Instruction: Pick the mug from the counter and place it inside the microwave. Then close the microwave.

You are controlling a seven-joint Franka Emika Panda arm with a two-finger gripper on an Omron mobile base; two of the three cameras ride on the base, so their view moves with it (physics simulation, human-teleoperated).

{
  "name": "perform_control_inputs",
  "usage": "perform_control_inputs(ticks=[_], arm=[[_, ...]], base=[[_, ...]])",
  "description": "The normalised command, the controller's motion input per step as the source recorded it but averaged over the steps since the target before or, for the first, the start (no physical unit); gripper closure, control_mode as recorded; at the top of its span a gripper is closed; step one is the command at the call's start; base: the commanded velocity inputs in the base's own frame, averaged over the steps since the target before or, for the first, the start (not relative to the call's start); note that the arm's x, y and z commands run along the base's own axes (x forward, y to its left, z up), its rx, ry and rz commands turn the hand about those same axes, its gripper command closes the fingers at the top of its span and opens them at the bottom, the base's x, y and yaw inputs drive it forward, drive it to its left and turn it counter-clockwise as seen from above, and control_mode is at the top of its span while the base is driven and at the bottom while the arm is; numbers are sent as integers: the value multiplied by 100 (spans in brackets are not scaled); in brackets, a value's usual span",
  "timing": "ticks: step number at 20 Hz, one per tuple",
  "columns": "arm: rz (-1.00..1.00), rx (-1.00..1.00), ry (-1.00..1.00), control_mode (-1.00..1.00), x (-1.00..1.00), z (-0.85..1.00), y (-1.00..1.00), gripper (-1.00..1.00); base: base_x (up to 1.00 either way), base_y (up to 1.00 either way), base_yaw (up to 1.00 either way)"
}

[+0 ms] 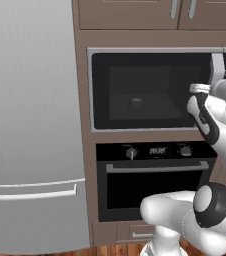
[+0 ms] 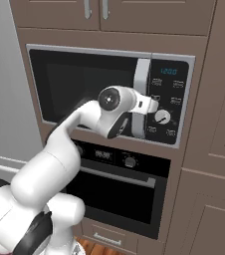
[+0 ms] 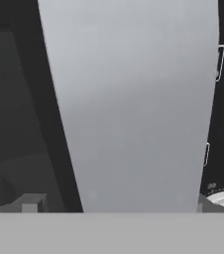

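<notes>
The gripper (image 2: pixel 143 105) is pressed up against the microwave's big silver handle (image 2: pixel 142 94); whether its jaws are open or shut cannot be told. The microwave (image 1: pixel 150 90) has its dark glass door shut. Through the glass a small rounded shape, seemingly the mug (image 1: pixel 135 103), sits mid-cavity. Below is a black oven (image 1: pixel 152 182) with knobs.

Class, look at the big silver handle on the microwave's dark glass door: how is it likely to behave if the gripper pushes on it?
The big silver handle is a thick vertical bar, so it probably stays stiff rather than flexing. Its smooth surface looks slippery, so the gripper might slide along it. It seems fixed to the dark glass door, so a push likely presses that door.
</notes>
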Motion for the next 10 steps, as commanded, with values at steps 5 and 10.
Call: perform_control_inputs(ticks=[5, 10], arm=[[0, 0, 0, -100, 66, 0, 0, -100], [0, 0, 1, -100, 19, 0, 0, -100]], base=[[0, 0, 0], [0, 0, 0]])
